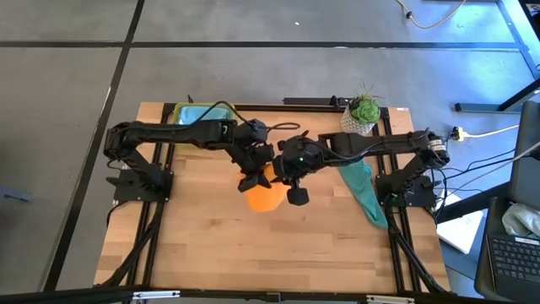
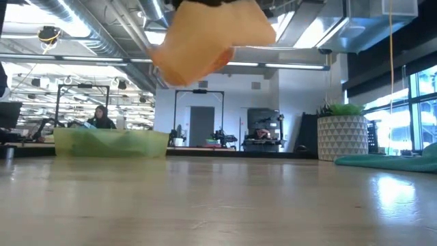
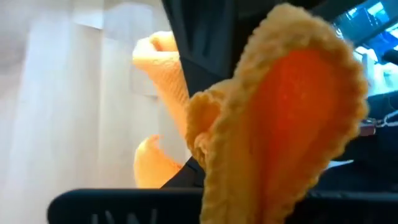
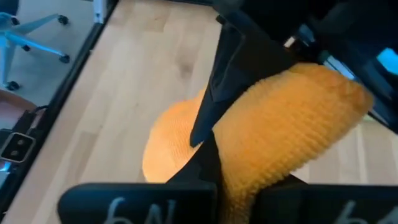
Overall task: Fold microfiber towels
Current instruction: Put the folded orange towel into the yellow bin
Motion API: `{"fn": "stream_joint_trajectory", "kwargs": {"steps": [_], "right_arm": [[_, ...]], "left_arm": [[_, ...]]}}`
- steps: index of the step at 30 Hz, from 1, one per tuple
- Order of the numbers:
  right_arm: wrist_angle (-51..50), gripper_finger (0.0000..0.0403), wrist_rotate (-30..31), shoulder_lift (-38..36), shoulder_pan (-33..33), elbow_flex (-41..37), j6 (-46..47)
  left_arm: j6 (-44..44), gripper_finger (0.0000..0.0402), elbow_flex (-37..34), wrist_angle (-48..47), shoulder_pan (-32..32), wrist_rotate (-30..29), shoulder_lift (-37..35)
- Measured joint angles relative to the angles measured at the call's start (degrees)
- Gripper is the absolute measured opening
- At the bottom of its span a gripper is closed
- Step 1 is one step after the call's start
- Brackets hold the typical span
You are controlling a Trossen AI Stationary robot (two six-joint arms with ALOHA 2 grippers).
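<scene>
While both my jaws clench it, the soft orange microfiber towel (image 1: 265, 196) hangs clear above the wooden table (image 1: 211, 245) | left gripper (image 1: 251, 179) and right gripper (image 1: 293, 187) meet mid-table | teal towel (image 1: 363, 190) lies beside the potted plant (image 1: 364, 111) | yellow-green plastic tray (image 2: 109, 142) at far edge

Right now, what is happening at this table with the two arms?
Both arms meet over the middle of the wooden table and hold the orange towel up in the air between them. The left gripper and the right gripper are each shut on it, and the low view shows it hanging clear of the tabletop. A teal towel lies at the right side, near a potted plant. A yellow-green tray sits at the far left corner.
</scene>
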Motion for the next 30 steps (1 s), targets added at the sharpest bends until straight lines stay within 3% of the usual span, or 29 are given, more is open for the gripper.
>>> {"fn": "stream_joint_trajectory", "kwargs": {"steps": [6,11,15,19,23,26,30], "right_arm": [[-2.11,0.0031,0.95,0.11,-2.02,0.0,1.59],[-5.26,0.0089,0.66,0.07,-4.3,-0.02,4.62],[-10.61,0.0143,6.06,0.03,-5.78,0.97,6.0],[-15.84,0.0182,9.74,0.03,-6.8,2.85,6.12],[-16.83,0.0195,11.09,-0.02,-7.13,3.82,6.03],[-16.41,0.0194,11.31,-0.02,-7.13,3.85,6.03],[-16.39,0.0186,11.34,-0.02,-7.13,3.87,7.05]], "left_arm": [[2.78,0.0002,0.24,-4.49,3.86,-1.59,0.0],[5.08,0.0001,-0.03,-13.58,7.93,-5.38,0.0],[9.95,0.0001,0.0,-24.43,12.8,-12.06,-0.07],[16.41,0.0,0.0,-34.65,20.34,-13.34,-0.07],[25.35,0.0,0.0,-44.17,26.34,-20.0,-0.07],[33.84,0.0,0.0,-44.16,29.84,-26.2,-0.07],[40.04,0.0,0.02,-42.15,34.33,-30.05,1.18]]}}
